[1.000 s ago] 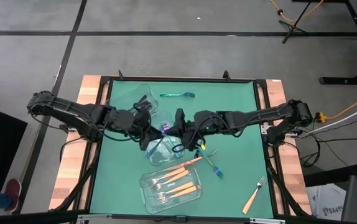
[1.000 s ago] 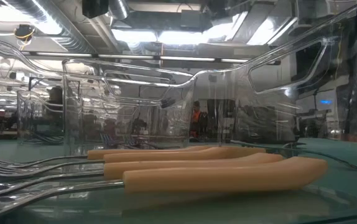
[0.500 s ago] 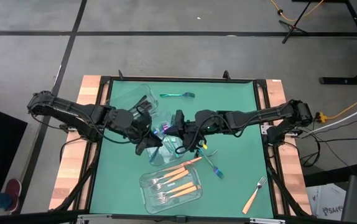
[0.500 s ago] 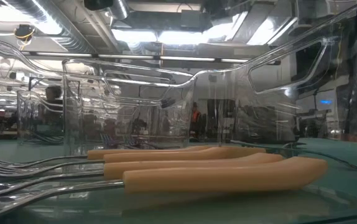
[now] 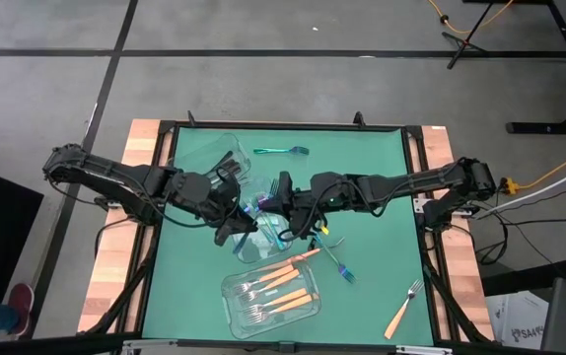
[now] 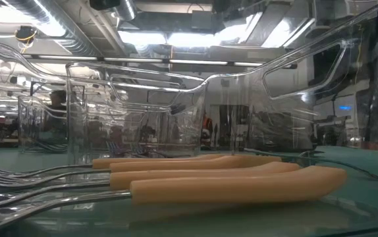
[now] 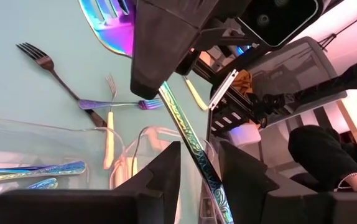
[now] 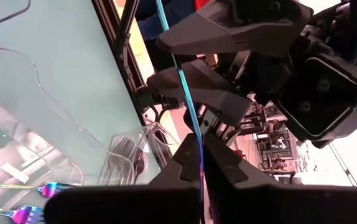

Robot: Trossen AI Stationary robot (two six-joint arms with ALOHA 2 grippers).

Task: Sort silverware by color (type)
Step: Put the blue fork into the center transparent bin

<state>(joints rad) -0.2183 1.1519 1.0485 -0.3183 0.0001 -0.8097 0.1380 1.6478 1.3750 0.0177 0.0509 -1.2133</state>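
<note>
An iridescent fork (image 5: 264,205) hangs in the air between my two grippers, above the middle clear container (image 5: 261,243). My right gripper (image 5: 277,202) is shut on it. In the left wrist view the fork's head (image 7: 110,25) sticks out past the right gripper's fingers. Its handle (image 7: 188,134) runs on between my left gripper's (image 7: 198,152) open fingers, which stand on either side of it. In the high view my left gripper (image 5: 245,219) is just left of the fork. Orange-handled forks (image 6: 228,181) lie in the near container (image 5: 268,296). My right gripper pinches the iridescent fork between its two fingers (image 7: 150,62) at the neck (image 7: 166,93), just below the head. In its own wrist view the fork shows edge-on as a thin teal line (image 8: 188,115) leaving the shut fingertips. The fork is lifted clear of the table.
A far-left clear container (image 5: 204,158) holds dark pieces. Loose on the green mat are a teal fork (image 5: 281,151) near the far edge, an iridescent fork (image 5: 338,262), an orange-handled fork (image 5: 299,258) and another (image 5: 404,311) near the right corner. A black fork (image 7: 48,65) lies there too.
Both grippers have stayed close together over the middle container. The right gripper has turned slightly with the fork.
</note>
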